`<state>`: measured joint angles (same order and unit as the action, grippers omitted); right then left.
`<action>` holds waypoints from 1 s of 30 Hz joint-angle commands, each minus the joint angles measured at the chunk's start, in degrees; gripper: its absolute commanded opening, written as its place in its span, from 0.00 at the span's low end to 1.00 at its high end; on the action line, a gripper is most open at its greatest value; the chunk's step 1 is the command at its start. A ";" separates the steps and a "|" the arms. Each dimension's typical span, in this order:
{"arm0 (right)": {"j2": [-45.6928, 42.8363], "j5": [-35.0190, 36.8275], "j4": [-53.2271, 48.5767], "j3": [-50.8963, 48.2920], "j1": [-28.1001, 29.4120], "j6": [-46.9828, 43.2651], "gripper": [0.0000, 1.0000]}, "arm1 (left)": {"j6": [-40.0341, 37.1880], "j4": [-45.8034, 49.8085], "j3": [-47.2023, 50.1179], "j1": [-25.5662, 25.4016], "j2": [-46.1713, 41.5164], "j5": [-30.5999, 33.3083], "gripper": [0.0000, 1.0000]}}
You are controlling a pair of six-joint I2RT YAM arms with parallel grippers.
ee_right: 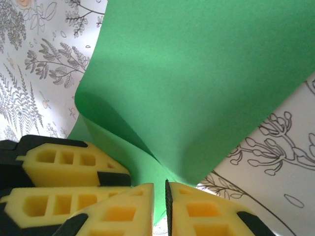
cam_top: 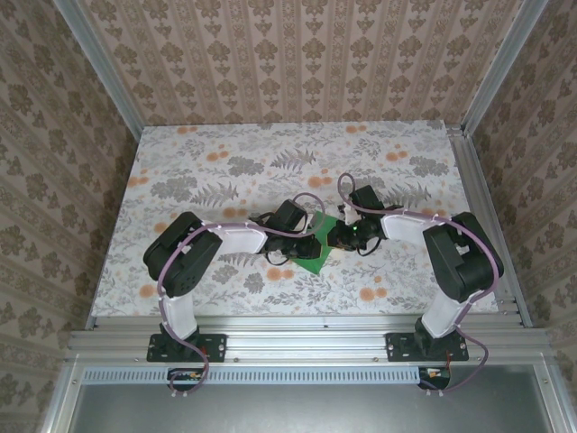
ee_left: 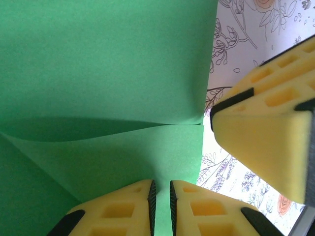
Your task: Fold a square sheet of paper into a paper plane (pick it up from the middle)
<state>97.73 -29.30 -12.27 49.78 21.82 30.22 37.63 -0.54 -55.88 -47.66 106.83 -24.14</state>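
At the near edge, the left arm (cam_top: 185, 257) and the right arm (cam_top: 464, 257) rise from their bases on the metal rail (cam_top: 306, 343). Each bends at a dark elbow block. From there the pale forearms run low and inward, almost level over the surface (cam_top: 270, 153), so the two wrists meet nose to nose near the middle.

Between them lies the square sheet of paper (cam_top: 314, 264), on the near-middle part of the surface. From above most of it is hidden under the wrists, so its exact outline is hard to read there.

The left gripper (ee_left: 161, 191) has its yellow pads pressed nearly together, with a strip of green running down into the slit between them — it is slightly open over the sheet. Just beyond, the paper bows up in a soft curl, one layer arching over another. The right gripper (ee_right: 160, 191) is slightly open the same way at the green edge, and from there the sheet swells upward and rolls over at its left side. The floral surface shows past the paper — bare toward the far wall.
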 commanded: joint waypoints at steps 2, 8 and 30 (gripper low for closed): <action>-1.67 -2.46 -0.21 -1.57 0.88 1.15 0.16 | -0.73 0.05 0.51 -0.42 2.02 0.67 0.19; -0.68 -3.22 1.97 -2.06 1.62 2.40 0.14 | -0.76 -0.85 0.61 -0.50 2.86 -0.01 0.18; 3.77 6.80 -5.54 -0.65 2.04 -2.69 0.13 | 0.65 -3.07 1.18 -0.32 0.13 -2.70 0.22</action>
<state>99.50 -27.75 -12.75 48.80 23.75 29.63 37.71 -3.40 -55.88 -47.66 107.63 -25.54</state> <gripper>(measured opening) 0.134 0.219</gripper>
